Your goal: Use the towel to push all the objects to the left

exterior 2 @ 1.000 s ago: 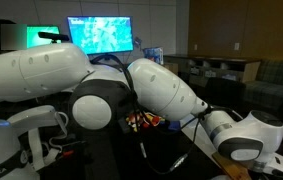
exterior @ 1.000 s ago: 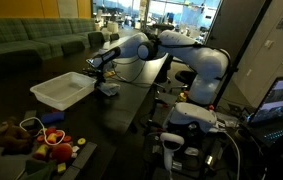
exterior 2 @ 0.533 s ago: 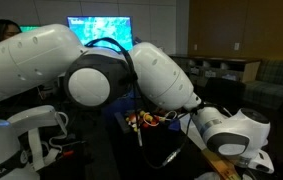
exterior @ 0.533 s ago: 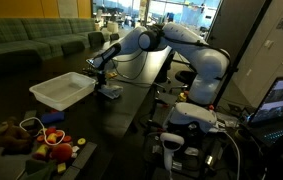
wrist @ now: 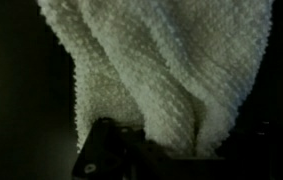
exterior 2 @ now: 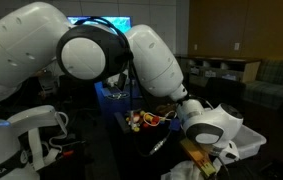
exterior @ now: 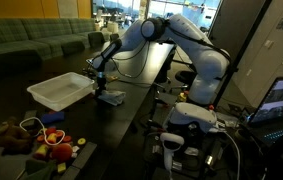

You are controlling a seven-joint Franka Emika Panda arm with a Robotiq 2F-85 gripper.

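Close under the wrist camera, one towel (wrist: 151,60) fills nearly the whole view: white to cream, with a nubbly, pebbled weave, gathered into soft lengthwise folds that narrow toward the dark body of the claw (wrist: 113,158) at the bottom edge. The fingertips are lost in shadow and blur there, but the claw is pinching the cloth. In an exterior view the towel (exterior: 110,96) shows as a small pale heap lying on the dark surface (exterior: 136,105), with the claw (exterior: 99,80) just above it and the single white arm (exterior: 171,30) arching over. Just beside the towel sits one white, shallow, rectangular bin (exterior: 59,101). Well apart, at the near end, lies one pile of red, yellow and brown toys (exterior: 31,138); its pieces are too small to count.
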